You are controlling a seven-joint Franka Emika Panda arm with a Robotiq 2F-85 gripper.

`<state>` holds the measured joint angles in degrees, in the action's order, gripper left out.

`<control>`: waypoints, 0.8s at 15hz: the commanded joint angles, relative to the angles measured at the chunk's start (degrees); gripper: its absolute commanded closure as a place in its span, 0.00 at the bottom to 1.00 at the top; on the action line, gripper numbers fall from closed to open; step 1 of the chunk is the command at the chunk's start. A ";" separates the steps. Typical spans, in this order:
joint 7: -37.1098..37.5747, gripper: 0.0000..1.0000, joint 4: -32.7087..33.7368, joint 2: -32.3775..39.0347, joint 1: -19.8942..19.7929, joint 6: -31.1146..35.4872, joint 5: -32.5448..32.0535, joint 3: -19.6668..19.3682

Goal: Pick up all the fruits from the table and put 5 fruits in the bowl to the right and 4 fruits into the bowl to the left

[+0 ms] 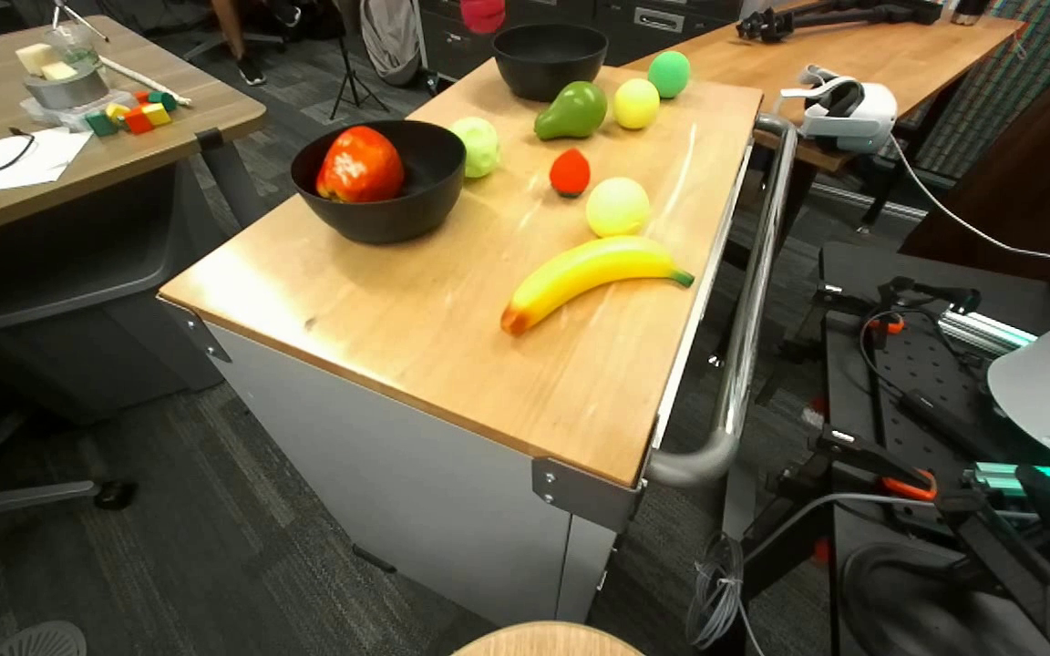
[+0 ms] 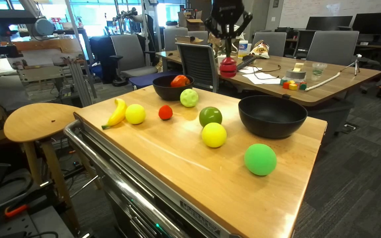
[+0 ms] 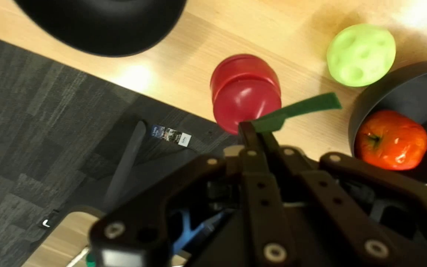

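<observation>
Because the end effector [image 3: 257, 130] pinches the red fruit [image 2: 228, 67] by its green leaf [image 3: 302, 108], the fruit hangs free, higher than the counter [image 2: 276, 195], between the left bowl [image 2: 167, 94], holding an apple [image 3: 393, 142], and the right bowl [image 2: 273, 125], presumably simplifying release.

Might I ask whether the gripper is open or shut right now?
Shut: in the wrist view, the gripper pinches the dark red fruit by its green top.

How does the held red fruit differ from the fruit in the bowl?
The held fruit is crimson; the bowl fruit is orange-red. The held fruit hangs from the gripper; the bowl fruit rests in a black bowl. Both look reddish and glossy.
</observation>
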<state>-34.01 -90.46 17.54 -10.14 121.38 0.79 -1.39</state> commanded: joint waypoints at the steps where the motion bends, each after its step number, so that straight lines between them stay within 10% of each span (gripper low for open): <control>1: 1.01 0.99 4.80 -1.87 -2.17 -4.82 -1.09 -3.08; 12: 2.01 0.99 8.64 7.21 -8.98 -3.56 5.15 -5.21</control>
<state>-32.97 -85.46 21.80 -18.14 117.50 3.74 -7.24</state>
